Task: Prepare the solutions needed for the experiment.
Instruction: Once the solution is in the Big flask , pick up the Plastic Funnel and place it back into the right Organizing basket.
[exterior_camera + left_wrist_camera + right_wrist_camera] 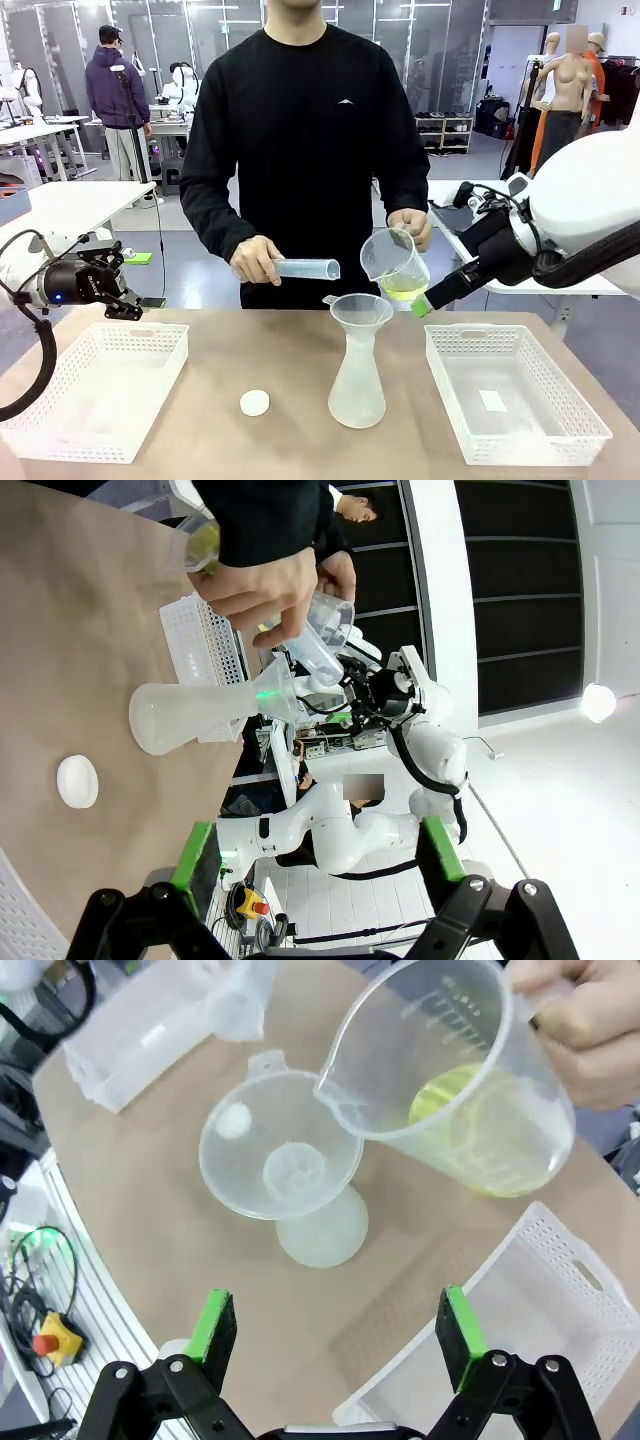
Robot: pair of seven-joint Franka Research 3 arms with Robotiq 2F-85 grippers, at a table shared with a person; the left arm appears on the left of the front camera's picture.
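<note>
While a person's hand [410, 226] tilts a clear jug [392, 258] at the one o'clock side of the funnel [360, 310] set in the flask [357, 385], the solutions [480, 1145] pool yellow in the jug's low side. The left fingers [197, 852] and right fingers [213, 1325] gape wide, holding nothing; the right ones hover at the jug's four o'clock.

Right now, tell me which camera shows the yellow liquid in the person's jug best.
The right wrist view: the yellow liquid lies close up, pooled in the tilted jug. The front view gives a thin yellow band at the jug's bottom; the left wrist view has the jug mostly hidden behind the measuring cylinder.
</note>
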